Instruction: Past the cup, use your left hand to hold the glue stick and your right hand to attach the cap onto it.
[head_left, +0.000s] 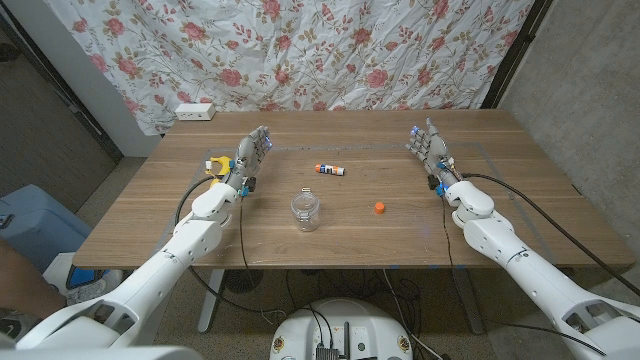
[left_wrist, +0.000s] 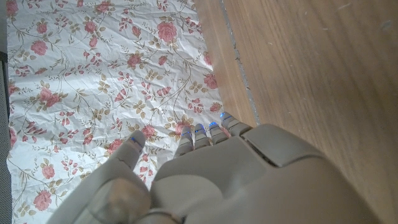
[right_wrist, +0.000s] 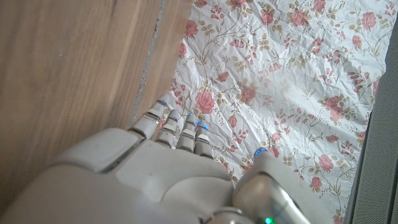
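A glue stick (head_left: 330, 170) with a white body and dark ends lies on its side on the table beyond a clear plastic cup (head_left: 306, 212). Its small orange cap (head_left: 380, 208) sits apart, to the right of the cup. My left hand (head_left: 251, 155) is held edge-on above the table at the left, fingers apart and holding nothing, well left of the glue stick. My right hand (head_left: 428, 148) is held the same way at the right, empty, beyond and to the right of the cap. The wrist views show the back of my left hand (left_wrist: 249, 180) and my right hand (right_wrist: 155, 174) against the floral cloth and bare wood.
A yellow and blue object (head_left: 218, 166) lies just left of my left hand. A white power strip (head_left: 195, 111) sits at the table's far left corner. A floral cloth (head_left: 330, 50) hangs behind the wooden table (head_left: 500, 220).
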